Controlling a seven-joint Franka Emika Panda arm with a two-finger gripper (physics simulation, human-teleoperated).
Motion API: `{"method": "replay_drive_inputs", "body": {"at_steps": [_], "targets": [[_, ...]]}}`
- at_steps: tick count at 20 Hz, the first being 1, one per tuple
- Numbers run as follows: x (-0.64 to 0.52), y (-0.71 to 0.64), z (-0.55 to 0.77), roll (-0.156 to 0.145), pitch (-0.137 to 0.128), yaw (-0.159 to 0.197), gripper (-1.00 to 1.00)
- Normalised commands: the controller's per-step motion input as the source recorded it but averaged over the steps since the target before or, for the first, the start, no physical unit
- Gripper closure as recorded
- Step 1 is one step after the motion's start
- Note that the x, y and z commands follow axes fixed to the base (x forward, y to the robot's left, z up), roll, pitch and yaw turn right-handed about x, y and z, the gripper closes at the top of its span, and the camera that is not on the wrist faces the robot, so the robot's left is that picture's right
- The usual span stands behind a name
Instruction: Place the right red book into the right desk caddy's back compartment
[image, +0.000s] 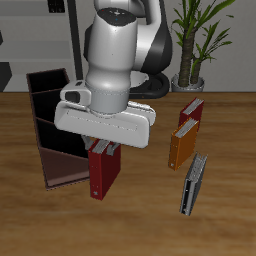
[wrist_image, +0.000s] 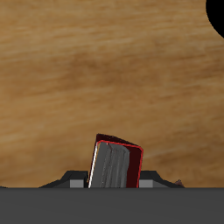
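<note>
Gripper (image: 106, 147) clamped on the right red book (image: 103, 172), held upright beside the right desk caddy (image: 57, 135). No legible writing on either.

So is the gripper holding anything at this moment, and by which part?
Yes: the gripper is shut on the dark maroon-red hardcover book, gripping its upper end; the rest hangs below, beside the dark-brown desk caddy.

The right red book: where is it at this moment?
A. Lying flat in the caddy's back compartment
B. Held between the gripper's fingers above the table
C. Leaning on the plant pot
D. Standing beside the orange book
B. The right red book hangs below the gripper, beside the right desk caddy; the wrist view shows it clamped over bare table.
</note>
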Motion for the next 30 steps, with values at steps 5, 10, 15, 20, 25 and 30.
{"method": "replay_drive_inputs", "body": {"at_steps": [5,10,15,20,25,30], "targets": [[-0.32,-0.31,0.46,0.008,-0.02,0.056,1.0],[-0.38,-0.37,0.33,0.004,-0.006,0.122,1.0],[-0.35,-0.35,0.14,-0.006,0.004,0.106,1.0],[-0.27,-0.26,0.17,-0.006,-0.045,0.063,1.0],[-0.54,-0.16,0.19,0.041,-0.072,0.105,1.0],[-0.45,-0.11,0.14,0.02,-0.05,0.084,1.0]]}}
